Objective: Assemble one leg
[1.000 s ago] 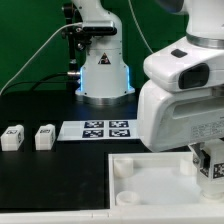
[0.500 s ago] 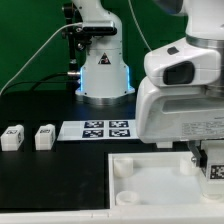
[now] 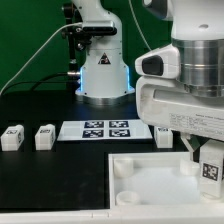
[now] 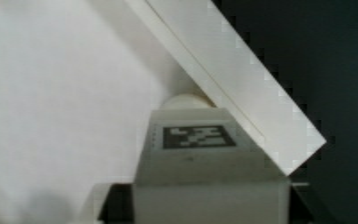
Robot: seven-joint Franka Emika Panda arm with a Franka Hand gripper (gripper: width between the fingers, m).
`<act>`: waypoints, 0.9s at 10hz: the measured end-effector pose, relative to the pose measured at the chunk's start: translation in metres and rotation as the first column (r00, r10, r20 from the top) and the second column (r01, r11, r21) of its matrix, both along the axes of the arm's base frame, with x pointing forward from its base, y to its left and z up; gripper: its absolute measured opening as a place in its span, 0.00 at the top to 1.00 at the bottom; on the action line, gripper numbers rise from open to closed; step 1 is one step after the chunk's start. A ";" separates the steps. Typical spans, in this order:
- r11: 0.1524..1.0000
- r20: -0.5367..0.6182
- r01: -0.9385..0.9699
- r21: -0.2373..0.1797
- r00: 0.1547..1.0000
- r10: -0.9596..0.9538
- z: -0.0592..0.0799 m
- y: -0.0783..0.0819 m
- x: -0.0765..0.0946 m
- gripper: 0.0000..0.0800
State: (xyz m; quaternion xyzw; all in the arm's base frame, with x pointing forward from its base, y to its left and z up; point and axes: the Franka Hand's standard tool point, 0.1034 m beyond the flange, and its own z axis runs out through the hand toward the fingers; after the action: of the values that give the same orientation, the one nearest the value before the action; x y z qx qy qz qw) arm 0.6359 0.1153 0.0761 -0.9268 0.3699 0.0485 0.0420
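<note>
Wrist has turned; end effector clamped on leg, long axis upright, tip down twd tray.

No legible text, brand or numbers anywhere. Besides a warning triangle on the arm base and a printed label on the hand, the only signs are black-and-white square marker tags, and their patterns are too coarse to decode.
- The marker board, mid-table in front of the arm base, carries four in a two-by-two grid.
- One loose leg and a second loose leg have two each. Both sit toward the table edge at the exterior view's left.
- The leg has one on its face. It is by the table edge nearest the exterior camera, at that view's right.

The wrist view shows that tag best: black square border, white blocks inside, no characters.
</note>
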 end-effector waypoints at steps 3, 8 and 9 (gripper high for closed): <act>0.943 -0.034 0.333 -0.015 0.942 -0.334 0.000 -0.001 0.001 0.64; 0.709 -0.051 0.706 -0.005 0.708 -0.705 -0.001 -0.001 -0.002 0.55; 0.718 -0.049 0.696 -0.003 0.717 -0.695 -0.001 0.000 -0.002 0.55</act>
State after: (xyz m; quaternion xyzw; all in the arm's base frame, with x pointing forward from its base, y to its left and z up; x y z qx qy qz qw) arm 0.6336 0.1154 0.0749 -0.7185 0.6912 0.0539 0.0555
